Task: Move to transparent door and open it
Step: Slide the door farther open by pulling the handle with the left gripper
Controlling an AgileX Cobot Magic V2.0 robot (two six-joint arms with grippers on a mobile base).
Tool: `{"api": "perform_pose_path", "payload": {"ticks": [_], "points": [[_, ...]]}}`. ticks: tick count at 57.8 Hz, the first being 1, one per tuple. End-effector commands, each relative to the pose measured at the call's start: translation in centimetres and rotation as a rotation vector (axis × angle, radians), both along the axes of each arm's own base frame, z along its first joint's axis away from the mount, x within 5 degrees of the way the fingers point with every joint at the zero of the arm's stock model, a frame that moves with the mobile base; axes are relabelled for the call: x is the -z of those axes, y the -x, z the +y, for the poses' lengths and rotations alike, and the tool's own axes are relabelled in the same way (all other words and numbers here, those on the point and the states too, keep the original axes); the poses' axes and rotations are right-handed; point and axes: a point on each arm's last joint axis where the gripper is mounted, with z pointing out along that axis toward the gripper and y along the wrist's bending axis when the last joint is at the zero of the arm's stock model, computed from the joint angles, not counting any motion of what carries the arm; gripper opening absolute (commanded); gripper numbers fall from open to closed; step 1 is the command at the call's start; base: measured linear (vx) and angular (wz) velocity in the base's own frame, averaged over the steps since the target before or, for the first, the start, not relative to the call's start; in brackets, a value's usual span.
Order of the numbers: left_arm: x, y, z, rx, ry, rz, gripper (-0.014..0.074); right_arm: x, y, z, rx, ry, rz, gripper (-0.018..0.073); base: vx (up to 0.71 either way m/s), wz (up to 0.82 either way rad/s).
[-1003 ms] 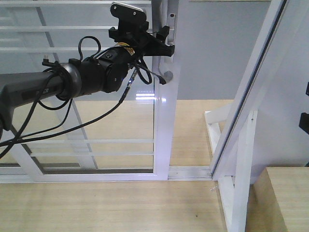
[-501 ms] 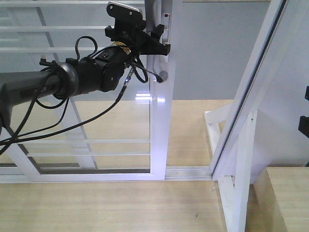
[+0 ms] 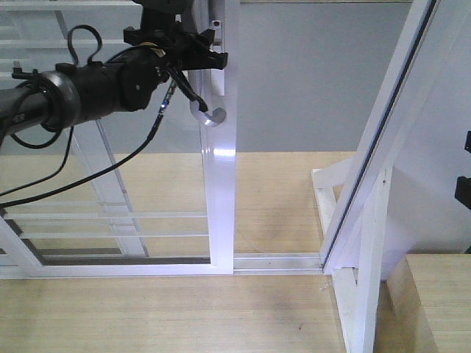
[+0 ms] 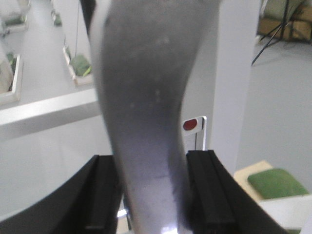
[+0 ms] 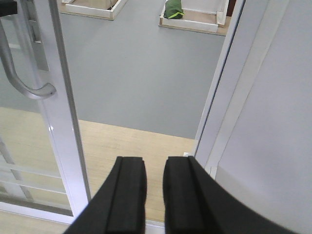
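The transparent door [image 3: 221, 191] is a glass panel in a white frame with thin white bars, standing at left in the front view. Its curved grey handle [image 3: 210, 114] sits on the right stile. My left gripper [image 3: 193, 53] is shut on the handle near its lower end. In the left wrist view the handle [image 4: 146, 97] fills the space between both black fingers of the left gripper [image 4: 153, 195]. My right gripper [image 5: 154, 195] hangs in front of the doorway, all but shut, with a narrow slit and nothing in it. The door stile [image 5: 63, 126] and handle [image 5: 19, 78] lie to its left.
The white door jamb [image 3: 375, 147] leans across the right side. The floor track [image 3: 276, 261] runs between door and jamb. A white wooden frame [image 3: 364, 243] and a pale wooden box [image 3: 434, 301] stand at lower right. Another barred glass panel [image 3: 88, 169] is behind the door.
The left gripper has moved left while holding the handle, and the door has slid left with it. The gap between door and jamb is wider.
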Motion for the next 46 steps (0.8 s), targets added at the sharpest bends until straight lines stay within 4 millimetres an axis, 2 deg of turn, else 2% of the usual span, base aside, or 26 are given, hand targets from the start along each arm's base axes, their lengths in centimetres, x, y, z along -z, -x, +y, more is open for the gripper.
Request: {"api": "perform_pose_path", "payload": {"ticks": [1,11,17,31,46], "points": [[-7.2,0.4,4.0,-0.122,0.090,-0.196,0.0387,-1.6,-0.4,0.0,-0.002,-0.002,-0.105,0.0218,0.00,0.00],[-8.4,1.0,4.8,-0.112,0.048,-0.183,0.0387,-1.6,-0.4,0.0,-0.002,-0.002,-0.109,0.0218,0.00,0.00],[-8.8,0.9,6.1,-0.133,0.054,-0.174,0.0387,-1.6,-0.4,0.0,-0.002,-0.002,-0.109,0.0218,0.00,0.00],[-9.3,1.3,10.1,-0.144,0.038,-0.028,0.0387,-1.6,-0.4,0.0,-0.002,-0.002,-0.110,0.0218,0.00,0.00],[-11.2,2.3,14.3,-0.190,-0.042,-0.020,0.0387,-1.7,-0.4,0.0,-0.003,0.003,-0.120,0.0218,0.00,0.00]]}}
